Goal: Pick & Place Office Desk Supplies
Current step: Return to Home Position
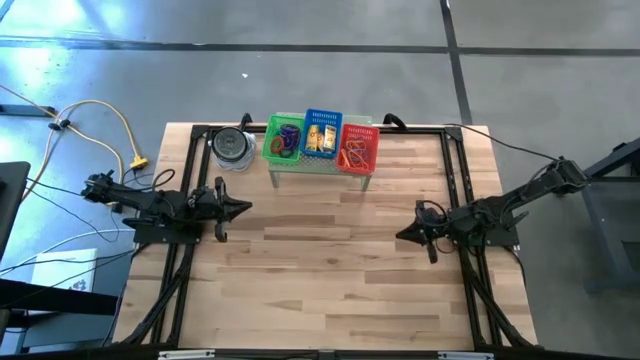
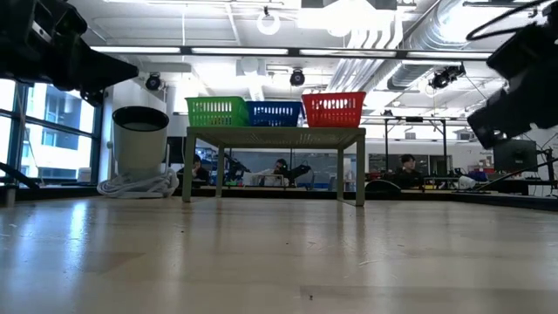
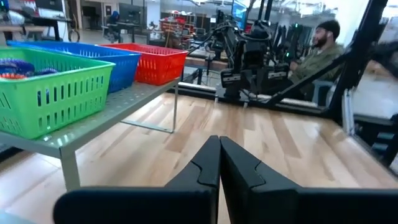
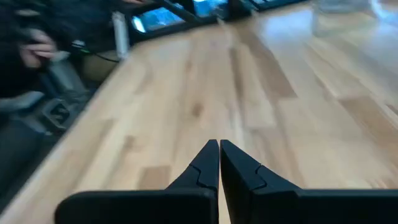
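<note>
The supplies lie sorted in three mesh baskets on a small grey stand at the table's far edge: purple and blue loops in the green basket point(image 1: 285, 141), yellow pieces in the blue basket point(image 1: 322, 134), orange-red bands in the red basket point(image 1: 359, 148). My left gripper point(image 1: 246, 209) hovers at the table's left side, shut and holding nothing, its fingers point(image 3: 219, 149) pointing toward the right arm. My right gripper point(image 1: 400, 236) hovers at the right side, shut and holding nothing, its fingertips point(image 4: 219, 147) over bare wood.
A round grey lidded tin point(image 1: 233, 146) stands left of the stand point(image 1: 320, 168), with a white coil at its foot point(image 2: 135, 185). A black frame point(image 1: 452, 160) borders the table. Bare wood point(image 1: 320, 260) lies between the arms. A person point(image 3: 317, 53) sits beyond the table.
</note>
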